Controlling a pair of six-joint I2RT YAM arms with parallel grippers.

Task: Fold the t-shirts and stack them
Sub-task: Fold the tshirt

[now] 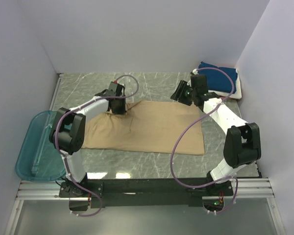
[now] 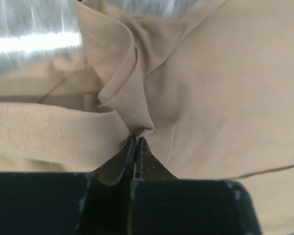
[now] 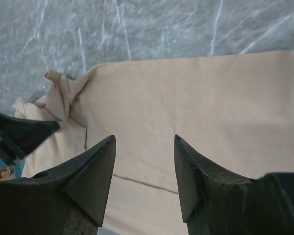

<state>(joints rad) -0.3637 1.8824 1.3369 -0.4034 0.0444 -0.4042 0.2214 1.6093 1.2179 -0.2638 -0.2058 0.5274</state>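
Observation:
The tan t-shirt (image 1: 152,128) lies spread across the middle of the table. My left gripper (image 1: 118,108) is at its far edge, left of centre, shut on a bunched fold of the tan cloth (image 2: 132,105); the pinched cloth rises just past the tips. My right gripper (image 1: 182,94) is open and empty, hovering above the shirt's far right edge; in its wrist view the shirt (image 3: 196,103) lies flat below the jaws. A folded navy blue t-shirt (image 1: 216,78) lies on a white one (image 1: 237,88) at the back right corner.
A translucent teal plastic tub (image 1: 36,147) sits off the table's left edge. White walls close in the left, back and right. The marble tabletop (image 1: 157,83) shows behind the shirt and along the front (image 1: 137,164).

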